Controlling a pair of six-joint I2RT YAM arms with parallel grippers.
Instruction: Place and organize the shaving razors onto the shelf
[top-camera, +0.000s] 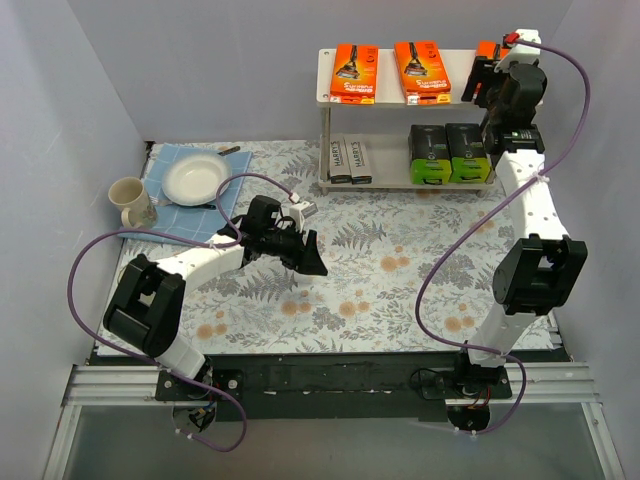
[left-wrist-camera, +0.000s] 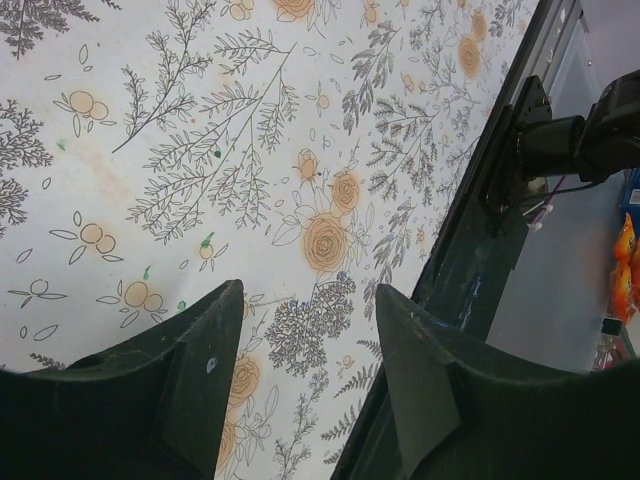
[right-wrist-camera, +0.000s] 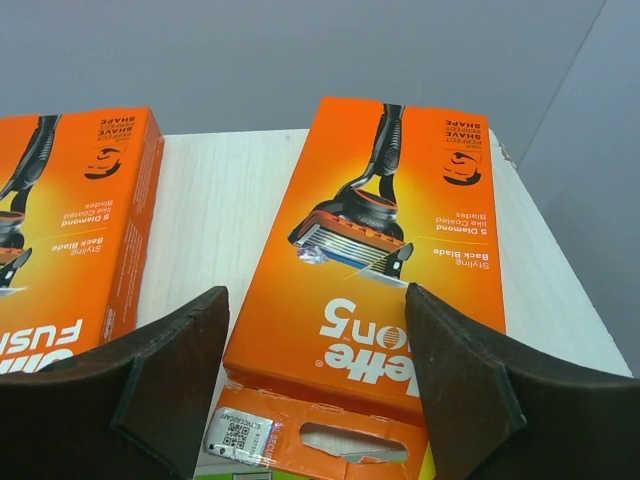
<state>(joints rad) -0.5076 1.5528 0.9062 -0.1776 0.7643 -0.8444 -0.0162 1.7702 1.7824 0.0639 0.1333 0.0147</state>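
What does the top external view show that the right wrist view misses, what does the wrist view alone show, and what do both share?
Top external only: the shelf's lower board with two black-and-green boxes and grey boxes, the mug, plate and left hand. Right wrist only: the box's readable print and a QR sticker. Both: orange boxes on the top board, with the open right hand at the rightmost one.
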